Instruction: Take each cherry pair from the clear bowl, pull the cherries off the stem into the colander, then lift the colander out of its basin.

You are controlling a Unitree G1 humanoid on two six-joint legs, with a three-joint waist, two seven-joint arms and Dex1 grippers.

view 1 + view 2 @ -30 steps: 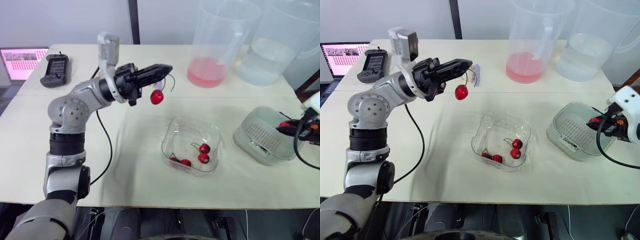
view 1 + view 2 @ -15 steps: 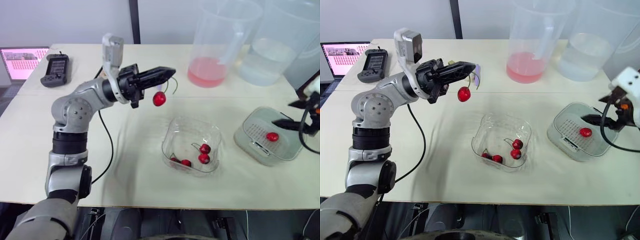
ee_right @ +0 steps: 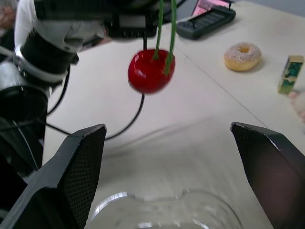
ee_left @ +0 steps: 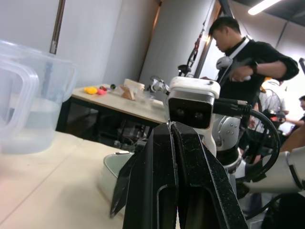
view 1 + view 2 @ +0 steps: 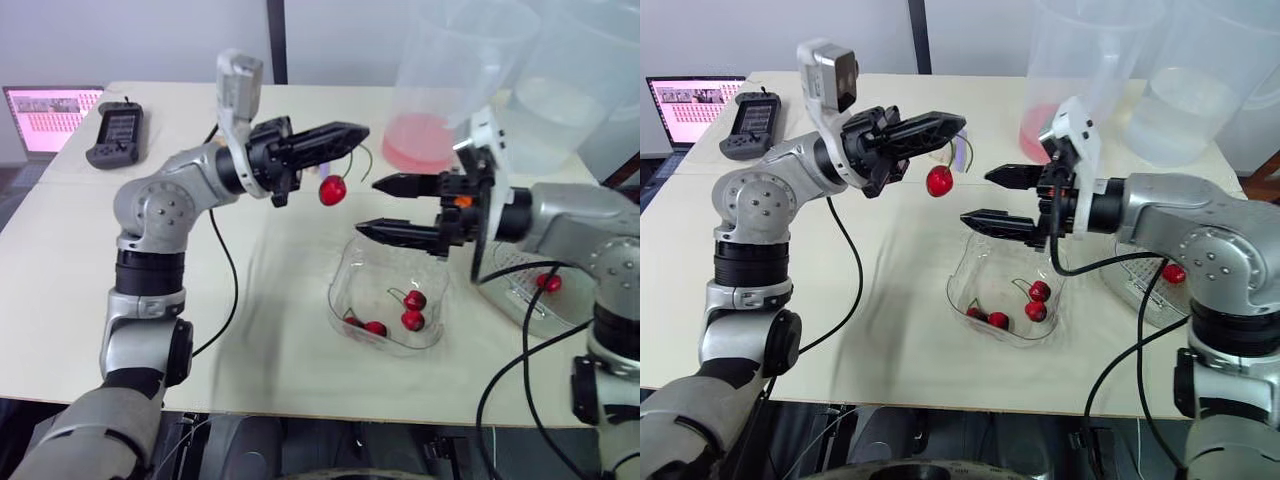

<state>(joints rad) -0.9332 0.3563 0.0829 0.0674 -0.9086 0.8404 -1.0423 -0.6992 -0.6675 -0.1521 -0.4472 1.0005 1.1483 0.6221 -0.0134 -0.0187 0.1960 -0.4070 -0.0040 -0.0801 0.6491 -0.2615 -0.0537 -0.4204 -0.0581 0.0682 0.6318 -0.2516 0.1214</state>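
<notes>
The table [image 5: 300, 370] is lit brightly and evenly from above in the head views, and only soft, faint shadows are cast on it beneath the arms. A glowing laptop screen [image 5: 45, 112] is seen at the upper left of the frame. Pale reflections are carried by the pink-filled pitcher [image 5: 440, 90] at the upper right and by the wall of the clear bowl [image 5: 335, 300]. In the left wrist view a ceiling strip light [image 4: 269, 5] is blown out, while the left gripper [image 4: 170, 126] is left dark against a bright room. In the right wrist view the cherry [image 3: 150, 70] is smeared slightly by motion, and the bowl's rim is rendered soft.
</notes>
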